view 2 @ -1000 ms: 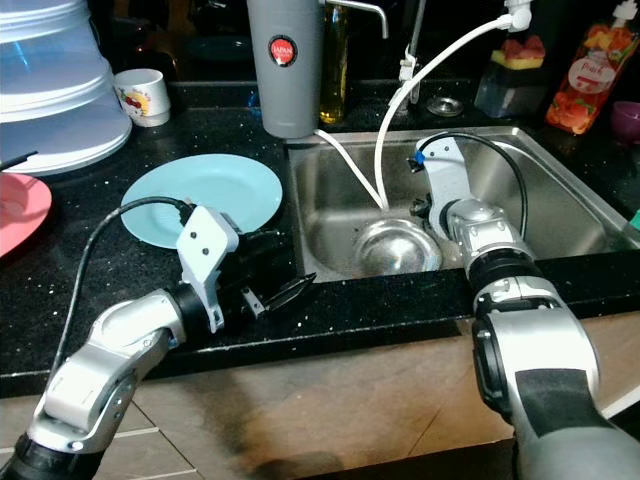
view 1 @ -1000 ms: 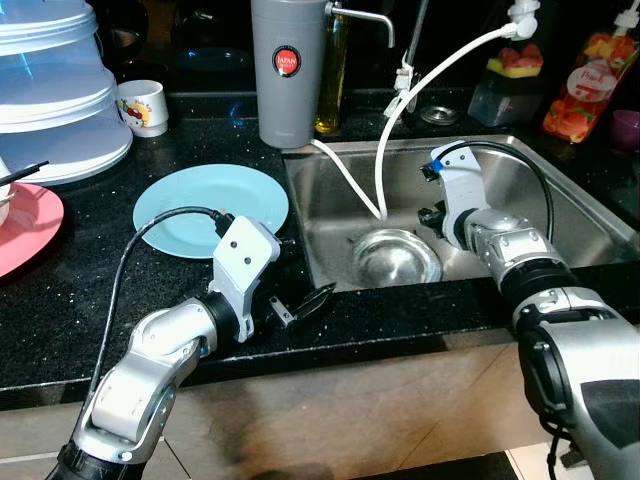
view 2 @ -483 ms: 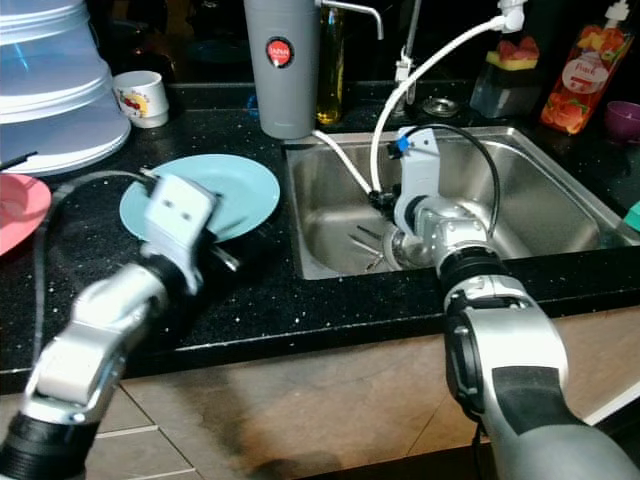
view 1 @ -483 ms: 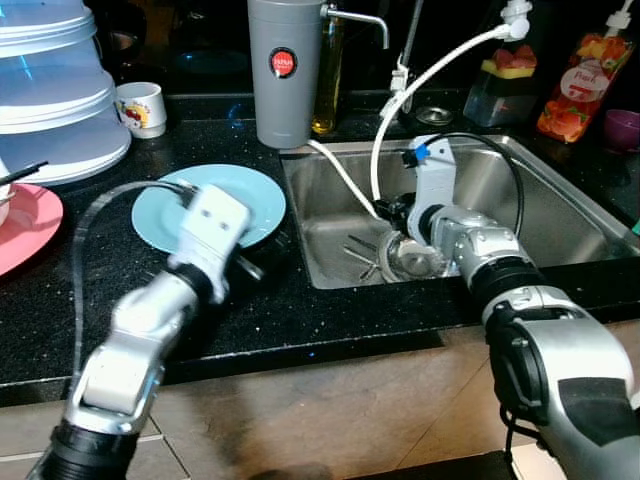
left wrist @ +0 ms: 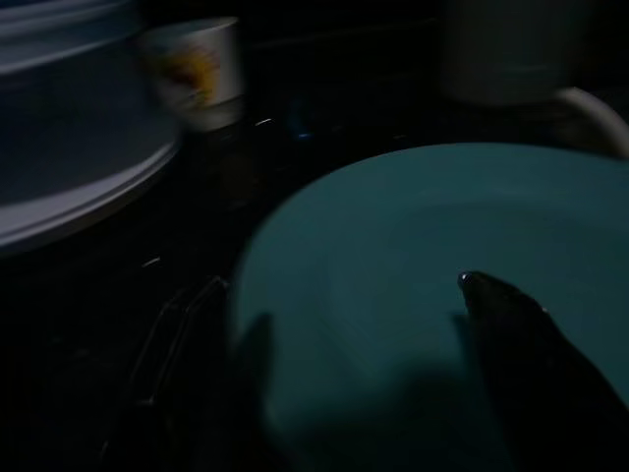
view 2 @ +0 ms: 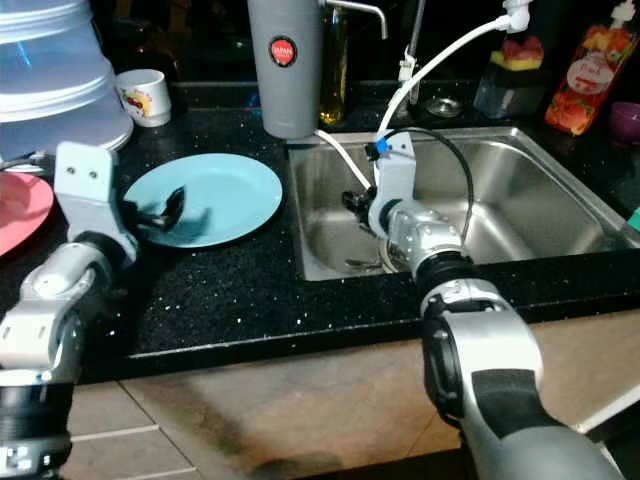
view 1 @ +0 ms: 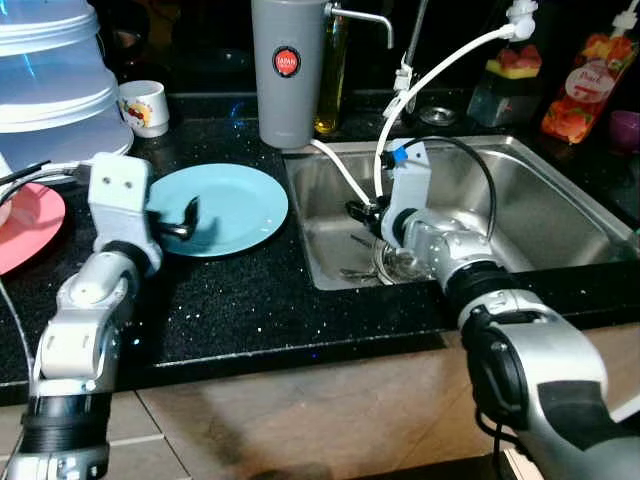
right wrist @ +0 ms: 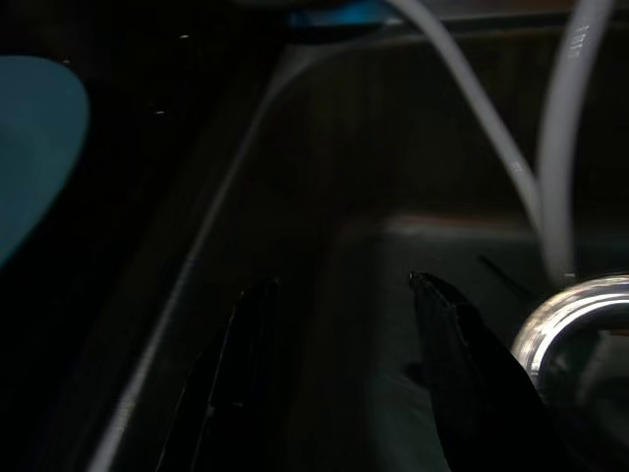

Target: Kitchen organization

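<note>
A light blue plate [view 1: 225,205] lies flat on the black counter left of the sink. My left gripper [view 1: 178,220] is open at the plate's left rim, with one finger [left wrist: 521,334] over the plate's face. My right gripper [view 1: 358,212] hangs inside the steel sink [view 1: 560,200] near its left wall, open and holding nothing. Its fingers [right wrist: 457,334] point nearly level beside a steel bowl [right wrist: 575,315]. Some cutlery [view 1: 352,272] lies on the sink floor under the right wrist.
A grey tumbler [view 1: 287,70] stands behind the sink's left corner, and two white hoses [view 1: 440,60] drop into the sink. A white cup [view 1: 146,106] and clear stacked covers [view 1: 55,80] sit at back left, a pink plate [view 1: 25,225] at far left. Bottles [view 1: 588,85] stand at back right.
My left arm swung from the counter's front edge up and left to the blue plate. My right gripper moved left across the sink, away from the steel bowl.
</note>
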Motion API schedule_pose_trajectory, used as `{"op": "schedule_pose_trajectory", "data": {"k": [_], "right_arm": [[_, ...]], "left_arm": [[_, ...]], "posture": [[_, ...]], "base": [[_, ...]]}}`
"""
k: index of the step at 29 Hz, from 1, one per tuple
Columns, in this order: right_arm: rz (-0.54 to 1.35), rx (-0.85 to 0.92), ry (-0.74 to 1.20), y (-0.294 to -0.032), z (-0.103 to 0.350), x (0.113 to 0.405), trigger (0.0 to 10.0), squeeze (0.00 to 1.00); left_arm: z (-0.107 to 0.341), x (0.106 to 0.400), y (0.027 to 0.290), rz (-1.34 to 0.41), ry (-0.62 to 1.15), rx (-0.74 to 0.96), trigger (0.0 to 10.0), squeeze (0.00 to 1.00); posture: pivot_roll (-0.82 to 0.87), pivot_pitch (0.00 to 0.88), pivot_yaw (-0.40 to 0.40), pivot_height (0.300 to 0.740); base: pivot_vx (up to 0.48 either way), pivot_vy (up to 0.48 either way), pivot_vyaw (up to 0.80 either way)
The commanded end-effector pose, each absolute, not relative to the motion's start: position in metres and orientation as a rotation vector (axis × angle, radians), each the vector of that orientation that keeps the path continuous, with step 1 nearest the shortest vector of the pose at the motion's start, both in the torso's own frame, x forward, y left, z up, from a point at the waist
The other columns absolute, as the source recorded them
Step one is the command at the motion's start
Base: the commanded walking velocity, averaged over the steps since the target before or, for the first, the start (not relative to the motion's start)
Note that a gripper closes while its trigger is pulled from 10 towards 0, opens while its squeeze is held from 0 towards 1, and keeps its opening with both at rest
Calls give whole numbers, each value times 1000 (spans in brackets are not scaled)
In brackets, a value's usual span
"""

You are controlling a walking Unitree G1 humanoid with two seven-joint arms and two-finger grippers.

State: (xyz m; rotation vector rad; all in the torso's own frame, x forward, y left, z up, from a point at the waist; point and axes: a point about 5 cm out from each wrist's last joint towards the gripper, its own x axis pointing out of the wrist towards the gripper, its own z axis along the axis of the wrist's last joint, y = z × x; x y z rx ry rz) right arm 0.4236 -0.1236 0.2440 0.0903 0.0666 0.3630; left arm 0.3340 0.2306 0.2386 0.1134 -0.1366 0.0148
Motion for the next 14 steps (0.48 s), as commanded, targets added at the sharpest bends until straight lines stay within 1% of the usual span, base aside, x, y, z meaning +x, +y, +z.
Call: {"op": "schedule_pose_trajectory", "data": {"k": [1,3,4,5,6,13,14], "right_arm": [[356,157,53,-120,247,424,10000,0],[337,220,59,-114,243,424,10000,0],[330,272,60,-108,242,424,10000,0],[330,272,60,-108,242,424,10000,0],[328,303,54,-102,243,423,10000,0],[341,309,49,-92,245,423,10000,0],[342,317,47,-91,246,423,10000,0]], "left_arm": [[239,337,242,51,-121,91,10000,1000],[241,342,255,79,-118,45,10000,1000],[243,345,263,80,-128,-14,10000,1000],[243,345,263,80,-128,-14,10000,1000],[246,348,266,64,-142,-68,10000,1000],[243,356,267,36,-100,-126,10000,1000],[241,358,267,36,-82,-141,10000,973]], "posture": [[59,93,-26,740],[63,95,-28,740],[63,95,-28,740],[63,95,-28,740],[66,100,-29,740],[64,104,-29,740],[61,107,-28,740]], "base": [[0,0,0],[0,0,0],[0,0,0],[0,0,0],[0,0,0],[0,0,0],[0,0,0]]}}
